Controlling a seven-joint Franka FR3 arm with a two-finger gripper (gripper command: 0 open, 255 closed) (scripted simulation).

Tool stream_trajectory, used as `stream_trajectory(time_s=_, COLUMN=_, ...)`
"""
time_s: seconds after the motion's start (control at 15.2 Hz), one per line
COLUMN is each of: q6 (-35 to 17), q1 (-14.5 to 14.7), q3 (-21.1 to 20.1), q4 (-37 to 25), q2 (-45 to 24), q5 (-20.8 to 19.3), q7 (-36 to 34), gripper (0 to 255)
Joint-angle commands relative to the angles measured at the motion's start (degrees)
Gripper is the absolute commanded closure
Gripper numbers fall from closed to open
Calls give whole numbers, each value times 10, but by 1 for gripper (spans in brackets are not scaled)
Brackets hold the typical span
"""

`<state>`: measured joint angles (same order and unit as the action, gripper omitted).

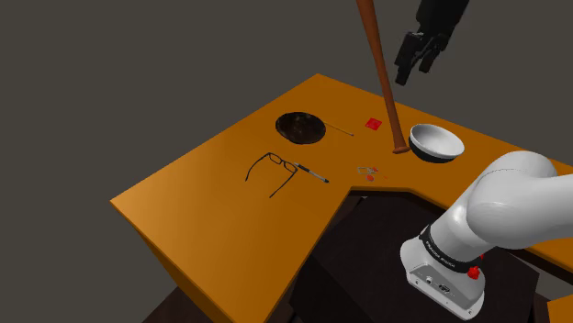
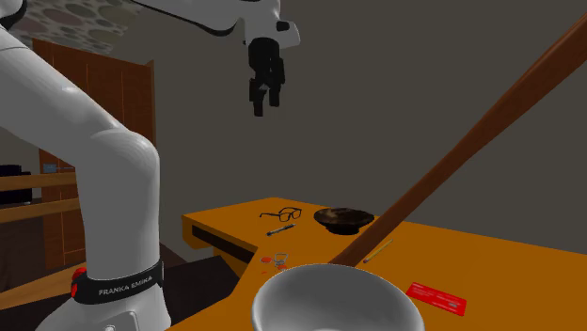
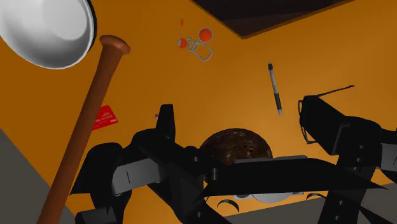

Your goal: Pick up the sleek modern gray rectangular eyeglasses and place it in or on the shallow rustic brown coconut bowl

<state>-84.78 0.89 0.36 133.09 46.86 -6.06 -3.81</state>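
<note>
Orange worktop (image 1: 211,216) carries your target: the dark-framed eyeglasses (image 1: 275,170) lie flat with temples unfolded, just beside a pen (image 1: 308,172) and near the dark brown coconut bowl (image 1: 300,128). Your gripper (image 1: 413,72) hangs high above, fingers apart and empty, probably so you can descend clear of the leaning bat (image 1: 381,69).

The white arm (image 1: 514,206) rises steeply from its base joint, elbow bent, and carries the all-black gripper (image 1: 413,72) high in the air, the wrist turned down. The gripper points downward with a slight tilt, and its 2 fingers (image 3: 167,122) stand apart, clasping nothing between them
</note>
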Motion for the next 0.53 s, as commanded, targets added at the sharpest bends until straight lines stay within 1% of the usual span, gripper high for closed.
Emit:
stream_trajectory(time_s=0.0, q6=0, q1=0, q3=0, q4=0, q2=0, q5=0, q7=0, gripper=0)
stream_trajectory(time_s=0.46, q6=-129, q1=18, q3=-22, q4=74, q2=-55, q5=36, q7=-36, gripper=0)
